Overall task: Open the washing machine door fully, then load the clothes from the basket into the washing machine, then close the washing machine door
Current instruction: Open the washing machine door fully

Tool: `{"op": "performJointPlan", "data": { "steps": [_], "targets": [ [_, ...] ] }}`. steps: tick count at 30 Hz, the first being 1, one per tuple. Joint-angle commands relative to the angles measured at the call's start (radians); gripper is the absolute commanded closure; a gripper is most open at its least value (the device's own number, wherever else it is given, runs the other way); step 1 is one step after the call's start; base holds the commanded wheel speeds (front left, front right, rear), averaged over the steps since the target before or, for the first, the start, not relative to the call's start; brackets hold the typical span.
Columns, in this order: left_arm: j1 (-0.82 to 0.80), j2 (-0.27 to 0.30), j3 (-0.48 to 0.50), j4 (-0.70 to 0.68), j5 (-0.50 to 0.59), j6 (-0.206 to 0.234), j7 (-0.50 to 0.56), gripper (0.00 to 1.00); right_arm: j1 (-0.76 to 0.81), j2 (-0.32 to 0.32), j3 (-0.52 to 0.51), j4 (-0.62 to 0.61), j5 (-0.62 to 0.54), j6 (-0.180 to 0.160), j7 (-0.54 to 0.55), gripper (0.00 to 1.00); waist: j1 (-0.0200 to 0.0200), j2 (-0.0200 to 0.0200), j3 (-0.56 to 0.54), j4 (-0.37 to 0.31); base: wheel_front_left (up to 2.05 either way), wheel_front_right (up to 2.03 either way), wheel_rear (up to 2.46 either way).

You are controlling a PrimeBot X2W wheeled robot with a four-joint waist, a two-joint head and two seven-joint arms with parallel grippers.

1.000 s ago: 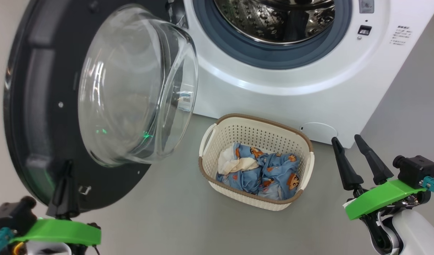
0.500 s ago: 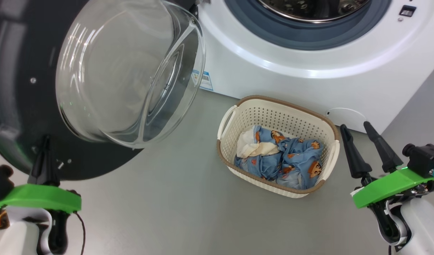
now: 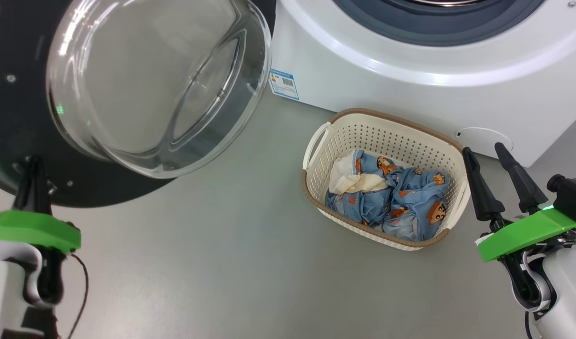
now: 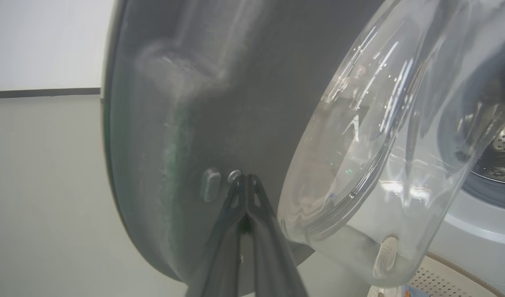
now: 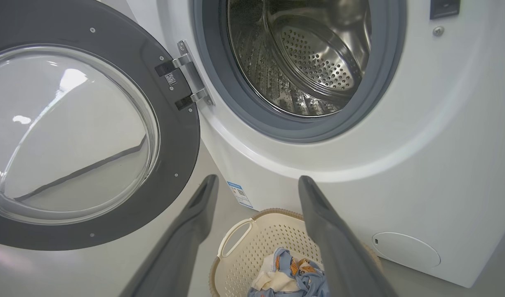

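The washing machine door (image 3: 15, 117) stands swung open at the left, its clear glass bowl (image 3: 151, 80) bulging toward me. My left gripper (image 3: 32, 165) is shut, its tips close against the door's dark inner face (image 4: 219, 82) beside a small screw and tab; I cannot tell whether they touch. The basket (image 3: 391, 125) sits on the floor before the washing machine (image 3: 410, 56), holding the blue printed and cream clothes (image 3: 401, 197). My right gripper (image 3: 483, 149) hangs open and empty just right of the basket. In the right wrist view the open fingers (image 5: 257, 181) frame the steel drum (image 5: 310, 62) above the basket (image 5: 252, 231).
Grey floor (image 3: 222, 263) spreads between the door and the basket. A blue energy sticker (image 3: 284, 84) marks the machine's lower left corner and a round service flap (image 3: 478, 139) sits low on its front. A pale wall (image 4: 42, 41) lies beyond the door.
The head camera has tilted down, so the drum opening has slid off the top. My left gripper stays shut at the door's lower inner face. The right gripper stays open beside the basket.
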Motion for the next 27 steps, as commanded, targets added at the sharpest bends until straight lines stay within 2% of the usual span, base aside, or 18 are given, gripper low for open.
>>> {"op": "performJointPlan", "data": {
  "steps": [1,18,27],
  "targets": [
    [-0.044,0.073,0.044,0.001,-0.003,0.002,-0.006,1.0,-0.016,-0.01,0.014,-0.025,-0.009,0.005,-0.012,0.0,-0.0001,0.0,0.006,0.002,0.0,0.0,0.0],
    [-0.21,0.16,0.052,0.209,-0.003,-0.014,0.002,1.0,-0.028,0.005,0.016,-0.024,-0.005,0.005,-0.012,0.0,-0.0001,0.0,0.028,-0.037,0.0,0.0,0.0],
    [-0.23,0.156,0.038,0.252,0.0,-0.026,-0.012,1.0,-0.025,0.005,0.007,-0.023,-0.004,0.005,-0.012,0.0,-0.0001,0.0,0.027,-0.04,0.0,0.0,0.0]
  ]
}}
